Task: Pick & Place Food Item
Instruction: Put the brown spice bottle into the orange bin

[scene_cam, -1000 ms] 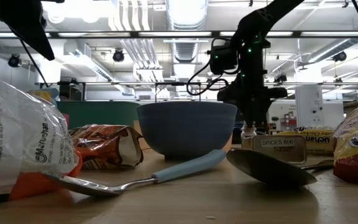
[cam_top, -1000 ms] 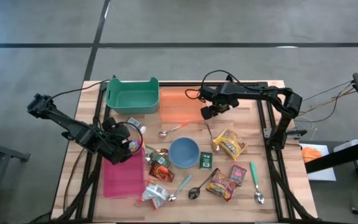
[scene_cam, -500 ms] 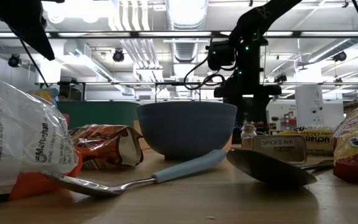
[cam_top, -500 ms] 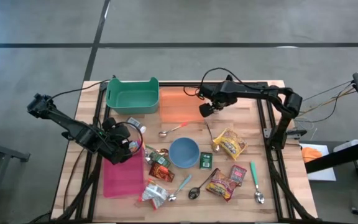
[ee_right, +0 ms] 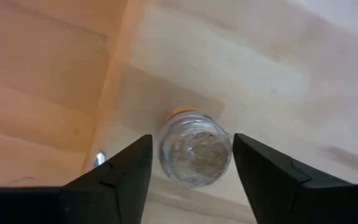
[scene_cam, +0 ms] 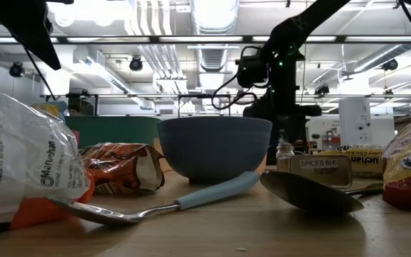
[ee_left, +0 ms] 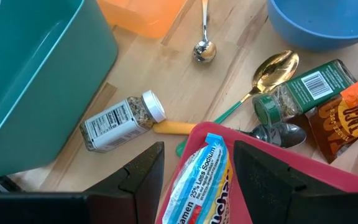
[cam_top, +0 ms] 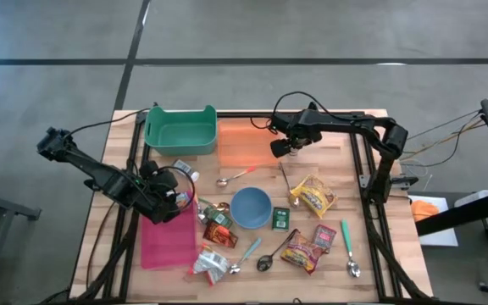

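A spice jar (ee_right: 195, 149) stands upright directly beneath the right gripper (cam_top: 285, 149), whose fingers are spread to either side of it and appear only narrowly clear of its glass, with no grip visible. The jar is a small, clear, round container filled with pale brown seasoning, seen end-on from the wrist and as a short bottle (scene_cam: 285, 152) from table height. It rests on bare wood just beside the orange tray (cam_top: 242, 140), which lies to one side of the gripper. Judging by this, the pick is at the point of capture: the gripper is lined up over the jar, and the squeeze, lift, carry and release are all left to do. Across the table the left gripper (cam_top: 161, 202) hangs over the far edge of the pink tray (cam_top: 163, 241), its fingers part open and empty, high above a blue-and-white noodle packet (ee_left: 197, 180) that lies in the tray. Just beyond that gripper, another spice bottle (ee_left: 122, 121) lies on its side by the green bin (cam_top: 180, 130), with many loose packets and spoons not yet sorted.
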You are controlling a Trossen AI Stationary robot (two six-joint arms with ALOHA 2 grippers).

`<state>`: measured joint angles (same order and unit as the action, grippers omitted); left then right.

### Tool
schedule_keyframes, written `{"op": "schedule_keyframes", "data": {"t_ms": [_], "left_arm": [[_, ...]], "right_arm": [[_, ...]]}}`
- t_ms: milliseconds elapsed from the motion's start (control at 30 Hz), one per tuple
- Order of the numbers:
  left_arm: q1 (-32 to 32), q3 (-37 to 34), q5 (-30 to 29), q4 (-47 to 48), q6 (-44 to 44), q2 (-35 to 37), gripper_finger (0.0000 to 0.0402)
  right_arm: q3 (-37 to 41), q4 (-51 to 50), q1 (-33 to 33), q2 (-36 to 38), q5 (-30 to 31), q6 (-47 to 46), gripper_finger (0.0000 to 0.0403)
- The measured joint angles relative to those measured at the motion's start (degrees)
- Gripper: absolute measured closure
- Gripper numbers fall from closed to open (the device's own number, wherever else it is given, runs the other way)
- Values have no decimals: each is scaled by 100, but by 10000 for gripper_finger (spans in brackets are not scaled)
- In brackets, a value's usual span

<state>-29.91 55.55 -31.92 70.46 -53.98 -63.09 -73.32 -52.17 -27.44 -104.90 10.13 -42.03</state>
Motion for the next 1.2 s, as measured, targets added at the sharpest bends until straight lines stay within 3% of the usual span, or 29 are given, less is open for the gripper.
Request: {"op": "schedule_keyframes", "data": {"t_ms": [333,667,1033,1200], "left_arm": [[-1,-14,2,-11,-2,0,209],[-1,-61,59,-46,-26,-2,209],[-2,-61,111,-55,-44,-2,209],[0,-61,110,-59,-48,-2,209]], "right_arm": [[-3,-24,4,2,29,-59,247],[-1,-28,4,4,25,-108,258],[59,-32,11,-37,-202,-211,187],[88,11,4,-30,-172,-273,179]]}}
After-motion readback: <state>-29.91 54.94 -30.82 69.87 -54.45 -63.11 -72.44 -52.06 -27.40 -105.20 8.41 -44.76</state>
